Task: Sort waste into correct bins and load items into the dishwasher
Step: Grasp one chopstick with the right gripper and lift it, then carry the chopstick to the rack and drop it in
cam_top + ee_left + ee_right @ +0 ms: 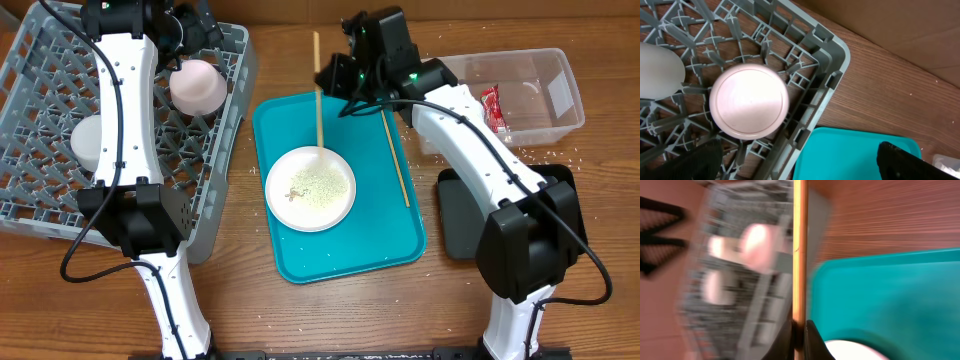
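Right fingers (817,349): pinched shut on a wooden chopstick (318,100), gripped partway along. Its near tip is in the air above the plate's rim, so I take this as clearing the stick off the dish.
Left fingers (900,160): spread wide and holding nothing, hanging over the bowl. This reads as a release pose.
Bowl (749,100): upside down in the dish rack (50,200), near the rack corner closest to the teal tray. Mouth-down suits washing.
Cup (84,140): also in the rack, partly hidden by the left arm.
Dish rack: at the counter's left end.
Plate (310,188): on the teal tray (380,230) at mid-counter, with rice grains (318,183) lying on it. These probably need tipping out before the plate is loaded.
Second chopstick (398,160): lies flat along the tray's right side.
Clear tub (560,70): at the far right corner of the counter, with a red wrapper (492,110) inside.
Black tray (455,215): at the right edge, partly under the right arm.
Right wrist view: smeared, with little detail beyond the grip.
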Motion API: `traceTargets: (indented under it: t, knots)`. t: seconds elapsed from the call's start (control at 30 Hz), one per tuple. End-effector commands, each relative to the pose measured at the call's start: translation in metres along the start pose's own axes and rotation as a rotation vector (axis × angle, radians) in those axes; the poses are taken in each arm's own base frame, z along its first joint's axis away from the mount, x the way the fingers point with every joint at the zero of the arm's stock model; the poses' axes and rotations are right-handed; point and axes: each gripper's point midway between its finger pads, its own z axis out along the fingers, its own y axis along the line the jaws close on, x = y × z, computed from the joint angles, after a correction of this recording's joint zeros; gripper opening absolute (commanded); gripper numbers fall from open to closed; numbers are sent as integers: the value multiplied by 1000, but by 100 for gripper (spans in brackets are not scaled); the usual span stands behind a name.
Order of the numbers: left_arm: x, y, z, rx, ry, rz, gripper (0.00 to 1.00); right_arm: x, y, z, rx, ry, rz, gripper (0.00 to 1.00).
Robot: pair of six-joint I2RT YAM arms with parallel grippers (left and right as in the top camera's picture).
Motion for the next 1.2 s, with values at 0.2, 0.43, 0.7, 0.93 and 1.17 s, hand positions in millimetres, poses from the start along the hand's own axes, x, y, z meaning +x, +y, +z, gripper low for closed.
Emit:
traceTargets:
  t: [0.2,0.43,0.7,0.93,1.17]
  knots:
    - [-8,-9,-19,21,-47,1,100,28,83,45,-173,7,357,4]
    - [-8,-9,-19,21,-47,1,100,43,94,73,-156,-40,472,4]
    - [-8,-9,-19,21,-47,1,100,50,99,92,-164,-72,467,4]
    - [-8,-9,-19,21,-47,1,100,66,103,132,-245,-78,397,4]
    - [-8,-9,-19,21,-47,0,100,78,91,158,-253,-86,362,4]
